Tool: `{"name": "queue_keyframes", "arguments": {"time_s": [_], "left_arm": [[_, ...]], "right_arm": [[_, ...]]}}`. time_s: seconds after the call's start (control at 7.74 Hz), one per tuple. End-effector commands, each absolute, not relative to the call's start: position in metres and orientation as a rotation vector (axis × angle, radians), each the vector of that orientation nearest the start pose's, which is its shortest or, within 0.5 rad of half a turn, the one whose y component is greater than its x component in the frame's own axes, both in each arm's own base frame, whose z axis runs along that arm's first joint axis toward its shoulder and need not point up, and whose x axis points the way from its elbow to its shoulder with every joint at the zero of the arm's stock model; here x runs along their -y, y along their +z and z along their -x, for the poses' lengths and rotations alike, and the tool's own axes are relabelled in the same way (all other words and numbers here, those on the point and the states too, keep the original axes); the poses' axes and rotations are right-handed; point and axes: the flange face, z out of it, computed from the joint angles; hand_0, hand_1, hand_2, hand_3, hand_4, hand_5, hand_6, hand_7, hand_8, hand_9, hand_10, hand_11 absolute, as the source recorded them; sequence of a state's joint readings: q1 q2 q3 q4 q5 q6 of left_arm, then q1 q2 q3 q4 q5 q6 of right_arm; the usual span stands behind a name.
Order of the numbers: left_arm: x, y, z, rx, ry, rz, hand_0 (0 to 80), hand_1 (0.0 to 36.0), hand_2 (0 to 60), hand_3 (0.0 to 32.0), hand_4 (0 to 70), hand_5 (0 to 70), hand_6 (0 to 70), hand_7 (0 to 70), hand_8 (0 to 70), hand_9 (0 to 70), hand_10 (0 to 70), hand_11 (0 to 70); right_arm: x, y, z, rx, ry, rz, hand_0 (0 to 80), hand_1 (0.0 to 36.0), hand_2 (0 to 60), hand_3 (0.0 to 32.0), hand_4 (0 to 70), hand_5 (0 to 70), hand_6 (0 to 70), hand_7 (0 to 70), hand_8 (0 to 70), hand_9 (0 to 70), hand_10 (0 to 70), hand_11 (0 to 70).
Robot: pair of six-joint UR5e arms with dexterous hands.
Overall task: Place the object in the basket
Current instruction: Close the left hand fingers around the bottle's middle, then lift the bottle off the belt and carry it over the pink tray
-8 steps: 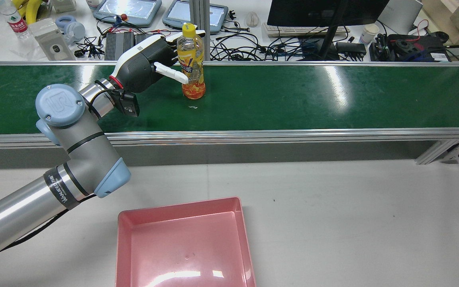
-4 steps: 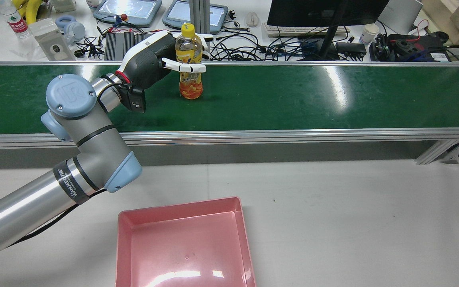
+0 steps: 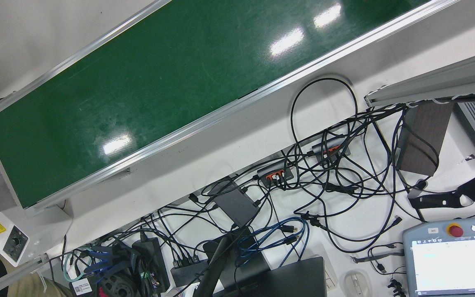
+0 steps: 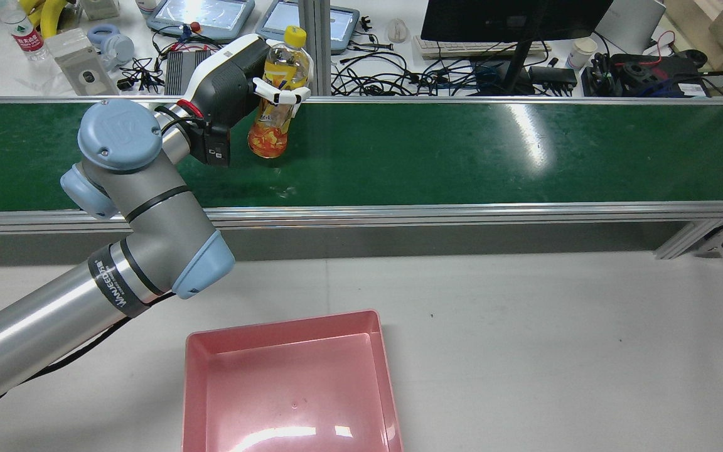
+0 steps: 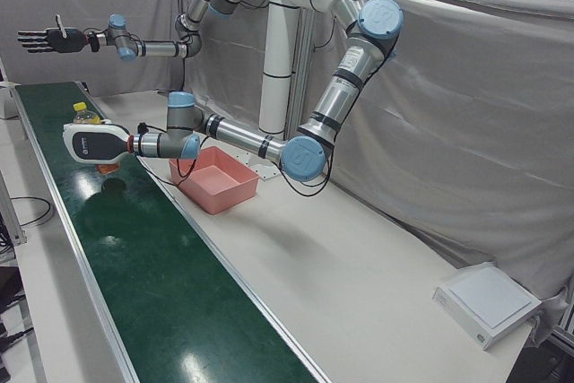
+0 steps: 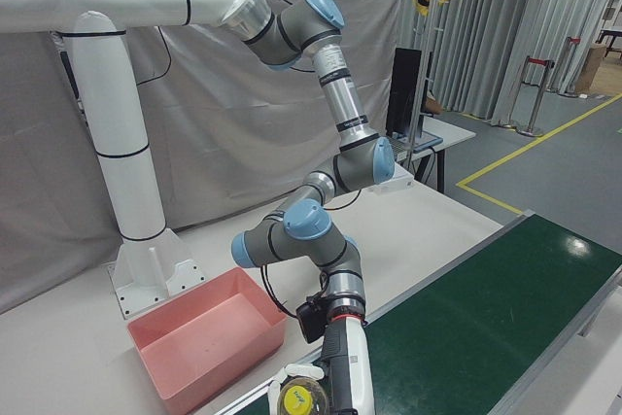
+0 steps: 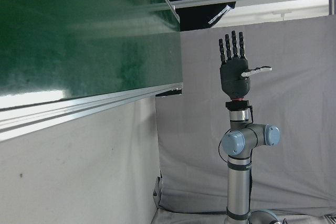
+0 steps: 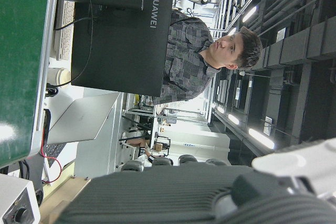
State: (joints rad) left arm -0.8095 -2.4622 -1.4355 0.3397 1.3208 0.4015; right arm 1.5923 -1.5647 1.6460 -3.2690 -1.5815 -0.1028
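Observation:
An orange drink bottle (image 4: 268, 133) with a yellow cap is tilted, cap leaning right, and held off the green conveyor belt (image 4: 462, 150). My left hand (image 4: 242, 78) is shut on its middle, white fingers (image 4: 280, 94) wrapped around it. The left-front view shows the same hand (image 5: 94, 143) with the bottle's cap (image 5: 84, 115) behind it, and the right-front view shows the hand (image 6: 348, 376) beside the bottle (image 6: 299, 397). The pink basket (image 4: 283, 322) lies on the white table, nearer the robot than the belt. My right hand (image 5: 45, 39) is raised high over the belt's far end, open, fingers spread.
The belt's metal rail (image 4: 399, 213) lies between the bottle and the basket. Behind the belt, a desk holds a monitor (image 4: 512, 19), teach pendants (image 4: 201, 16) and tangled cables (image 3: 303, 198). A white pedestal (image 5: 278, 60) stands behind the basket (image 5: 215, 181).
The left hand closed its fingers round the bottle, then lifted it off the belt and tilted it. The elbow rose and swung right.

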Motion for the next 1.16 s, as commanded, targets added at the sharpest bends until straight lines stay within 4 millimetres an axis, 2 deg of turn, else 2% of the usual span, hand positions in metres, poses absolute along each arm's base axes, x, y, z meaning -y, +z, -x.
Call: {"name": "queue_keyframes", "arguments": {"time_s": [0.0, 0.13, 0.39, 0.52, 0.65, 0.78, 0.9, 1.03], "left_arm": [[0.625, 0.191, -0.379, -2.382, -1.371, 0.282, 51.3, 35.8, 60.0, 0.0, 67.6, 70.0, 59.3, 70.0, 69.6, 70.0, 70.0, 70.0], [0.59, 0.209, -0.357, -2.373, -1.365, 0.289, 51.7, 35.9, 60.0, 0.0, 64.5, 70.0, 57.5, 70.0, 68.3, 70.0, 69.7, 70.0], [0.504, 0.228, -0.303, -2.358, -1.342, 0.325, 51.6, 35.6, 60.0, 0.0, 62.8, 70.0, 56.3, 70.0, 67.1, 70.0, 68.9, 70.0], [0.463, 0.224, -0.291, -2.346, -1.317, 0.368, 52.2, 34.9, 60.0, 0.0, 62.3, 70.0, 56.0, 70.0, 66.6, 70.0, 68.4, 70.0], [0.445, 0.221, -0.285, -2.339, -1.296, 0.37, 53.0, 34.9, 60.0, 0.0, 60.8, 70.0, 54.4, 70.0, 65.7, 70.0, 67.9, 70.0], [0.416, 0.21, -0.29, -2.328, -1.248, 0.4, 53.3, 34.7, 60.0, 0.0, 59.7, 70.0, 53.2, 70.0, 64.8, 70.0, 67.0, 70.0], [0.393, 0.203, -0.306, -2.314, -1.19, 0.41, 53.0, 34.3, 60.0, 0.0, 60.7, 70.0, 53.6, 70.0, 64.8, 70.0, 67.1, 70.0], [0.37, 0.203, -0.333, -2.285, -1.151, 0.452, 52.6, 33.1, 60.0, 0.0, 61.0, 70.0, 53.6, 70.0, 64.5, 70.0, 66.9, 70.0]], "right_arm": [[0.485, 0.659, -0.143, -2.213, -2.319, 0.125, 0.0, 0.0, 0.0, 0.0, 0.0, 0.0, 0.0, 0.0, 0.0, 0.0, 0.0, 0.0], [0.486, 0.659, -0.143, -2.215, -2.317, 0.125, 0.0, 0.0, 0.0, 0.0, 0.0, 0.0, 0.0, 0.0, 0.0, 0.0, 0.0, 0.0], [0.485, 0.659, -0.143, -2.213, -2.319, 0.125, 0.0, 0.0, 0.0, 0.0, 0.0, 0.0, 0.0, 0.0, 0.0, 0.0, 0.0, 0.0], [0.486, 0.659, -0.143, -2.215, -2.317, 0.125, 0.0, 0.0, 0.0, 0.0, 0.0, 0.0, 0.0, 0.0, 0.0, 0.0, 0.0, 0.0], [0.486, 0.659, -0.143, -2.215, -2.317, 0.125, 0.0, 0.0, 0.0, 0.0, 0.0, 0.0, 0.0, 0.0, 0.0, 0.0, 0.0, 0.0], [0.486, 0.659, -0.143, -2.215, -2.317, 0.125, 0.0, 0.0, 0.0, 0.0, 0.0, 0.0, 0.0, 0.0, 0.0, 0.0, 0.0, 0.0], [0.486, 0.659, -0.143, -2.215, -2.317, 0.125, 0.0, 0.0, 0.0, 0.0, 0.0, 0.0, 0.0, 0.0, 0.0, 0.0, 0.0, 0.0], [0.485, 0.659, -0.143, -2.213, -2.319, 0.125, 0.0, 0.0, 0.0, 0.0, 0.0, 0.0, 0.0, 0.0, 0.0, 0.0, 0.0, 0.0]]}}
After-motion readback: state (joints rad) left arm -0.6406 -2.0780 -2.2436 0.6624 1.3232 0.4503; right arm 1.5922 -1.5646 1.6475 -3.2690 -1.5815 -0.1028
